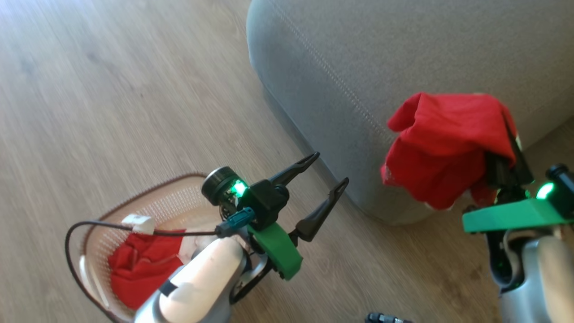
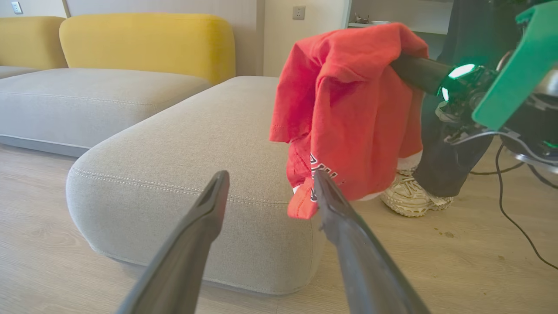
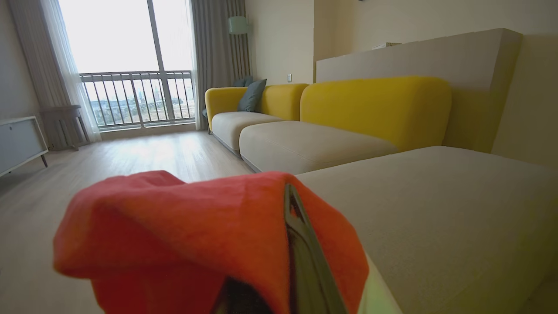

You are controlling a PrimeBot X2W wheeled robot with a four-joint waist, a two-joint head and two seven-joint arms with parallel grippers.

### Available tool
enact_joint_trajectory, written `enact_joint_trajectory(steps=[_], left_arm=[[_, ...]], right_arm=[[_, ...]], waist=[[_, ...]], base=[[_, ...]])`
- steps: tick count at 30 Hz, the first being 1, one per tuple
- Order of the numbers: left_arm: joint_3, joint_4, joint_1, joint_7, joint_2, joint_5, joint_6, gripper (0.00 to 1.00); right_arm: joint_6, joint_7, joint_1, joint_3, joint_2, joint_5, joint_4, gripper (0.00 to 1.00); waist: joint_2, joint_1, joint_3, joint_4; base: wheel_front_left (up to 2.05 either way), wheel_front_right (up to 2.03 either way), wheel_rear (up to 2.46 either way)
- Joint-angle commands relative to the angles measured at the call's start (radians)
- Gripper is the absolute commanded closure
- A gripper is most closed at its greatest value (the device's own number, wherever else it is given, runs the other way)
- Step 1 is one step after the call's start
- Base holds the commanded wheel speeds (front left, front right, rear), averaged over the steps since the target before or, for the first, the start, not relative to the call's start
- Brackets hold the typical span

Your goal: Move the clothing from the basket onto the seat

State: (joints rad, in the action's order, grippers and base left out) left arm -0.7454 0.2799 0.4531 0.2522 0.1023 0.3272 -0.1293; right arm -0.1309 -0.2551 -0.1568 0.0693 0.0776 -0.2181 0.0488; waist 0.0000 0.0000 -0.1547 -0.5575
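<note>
Two red garments: one garment point(image 1: 444, 143) drapes over your clamped right fingers point(image 3: 305, 253), hiding their tips, by the one seat's point(image 1: 403, 54) corner; the other garment point(image 1: 139, 264) lies in the one basket point(image 1: 148, 186), half-hidden behind your left arm point(image 1: 202, 278). Left fingers point(image 1: 320, 211) gape wide, empty.

White lettering point(image 2: 323, 173) on red garment point(image 2: 348, 109), partly hidden, unreadable

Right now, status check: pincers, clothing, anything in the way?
Left pincer open, empty, beside basket. Right pincer shut on red garment, hanging at seat edge. In basket: second garment. Beside seat: person's shoe.
</note>
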Motion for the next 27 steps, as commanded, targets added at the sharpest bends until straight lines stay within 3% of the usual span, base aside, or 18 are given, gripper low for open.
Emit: enact_joint_trajectory(steps=[1,13,27], left_arm=[[0.021,-0.049,0.049,0.010,0.027,-0.005,-0.001,0.00],[-0.014,-0.149,0.068,0.010,0.140,-0.036,-0.001,0.00],[-0.076,-0.225,0.172,0.010,0.252,-0.041,-0.001,0.00]], right_arm=[[0.000,-0.007,-0.074,-0.008,0.034,0.020,-0.034,1.00],[0.000,-0.007,-0.372,0.058,0.140,0.116,0.112,1.00],[0.000,0.008,-0.785,0.349,0.314,0.192,0.487,1.00]], waist=[[0.0000,0.0000,-0.050,-0.003],[0.0000,0.0000,-0.238,-0.011],[0.0000,0.0000,-0.475,0.089]], base=[[0.00,0.00,0.00],[0.00,0.00,0.00],[0.00,0.00,0.00]])
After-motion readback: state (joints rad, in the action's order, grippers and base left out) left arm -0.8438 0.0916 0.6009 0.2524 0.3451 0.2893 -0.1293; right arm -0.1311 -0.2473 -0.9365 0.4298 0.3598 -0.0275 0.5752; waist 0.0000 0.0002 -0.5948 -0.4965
